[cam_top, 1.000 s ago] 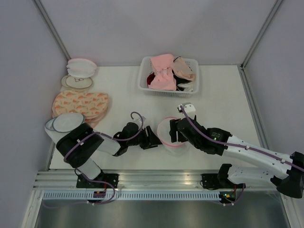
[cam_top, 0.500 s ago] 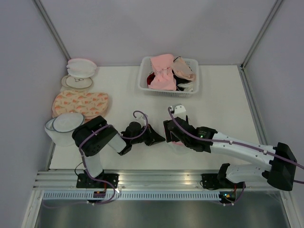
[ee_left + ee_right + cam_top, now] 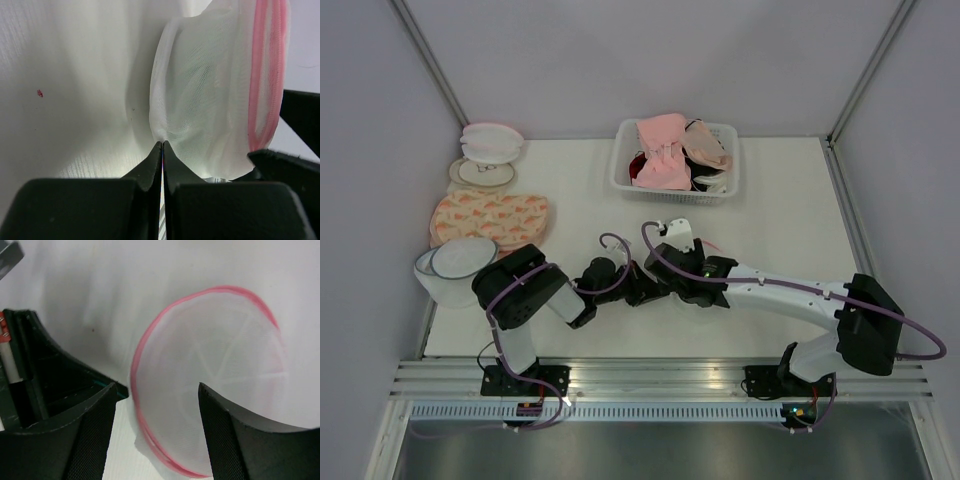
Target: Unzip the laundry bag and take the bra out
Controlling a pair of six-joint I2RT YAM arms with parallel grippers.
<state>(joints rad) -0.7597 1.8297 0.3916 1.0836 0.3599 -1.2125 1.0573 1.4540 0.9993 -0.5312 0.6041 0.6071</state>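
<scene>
1. Since a second ago, the left gripper (image 3: 162, 148) has been brought from part-open to fully shut. The right arm (image 3: 790, 295) has been swung leftward, so that the laundry bag (image 3: 215, 365) is now almost wholly covered by it in the top view.
2. A fold of the bag's white mesh is drawn to a point at the closed left fingertips. It is judged to be pinched there, apart from the pink zipper trim (image 3: 265, 75).
3. The right gripper (image 3: 157, 435) is held wide open over the bag with nothing grasped. The bag's rim is framed between its fingers.
4. The bag lies on the table (image 3: 580, 200) between the two grippers.
5. In the right wrist view the trim reads as an unbroken ring, so the bag is judged still zipped. No zipper pull can be picked out.
6. The bra cannot be made out. Only a faint pale-green tint shows through the mesh in the left wrist view, so it is presumed to be inside the bag.
7. With the bag now anchored on the left, the zipper can be worked by the right gripper once the pull is found. The thin mesh might slip from the pinch.
8. A basket (image 3: 618, 155) of mixed clothes stands well beyond the bag.
</scene>
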